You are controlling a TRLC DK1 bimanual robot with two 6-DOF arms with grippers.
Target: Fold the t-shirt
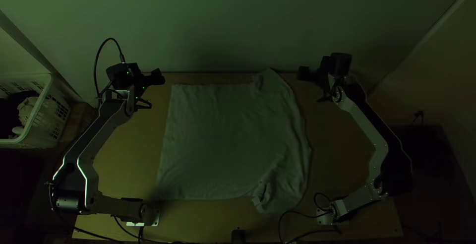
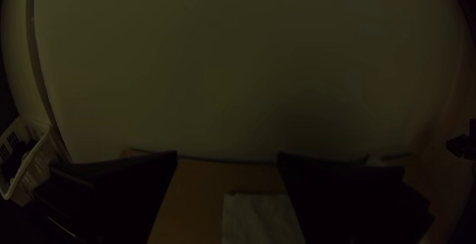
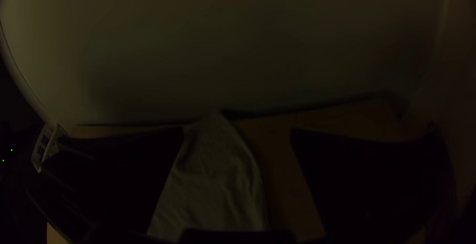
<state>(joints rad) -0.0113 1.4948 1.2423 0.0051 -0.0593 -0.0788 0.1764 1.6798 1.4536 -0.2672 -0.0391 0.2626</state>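
While the t-shirt (image 1: 223,135) lies mostly spread on the table (image 1: 342,150), one corner points to approx. 1 o'clock (clock centered on the shirt, top view) & the cloth is rumpled at approx. 5. L gripper (image 1: 152,90), at approx. 10 o'clock: open, fingers (image 2: 119,194) wide apart, clear of the shirt. R gripper (image 1: 313,86), at approx. 2 o'clock: likewise open, near the pointed corner. Basket (image 1: 50,83) w/ cloth inside: approx. 9 o'clock, beside the table.
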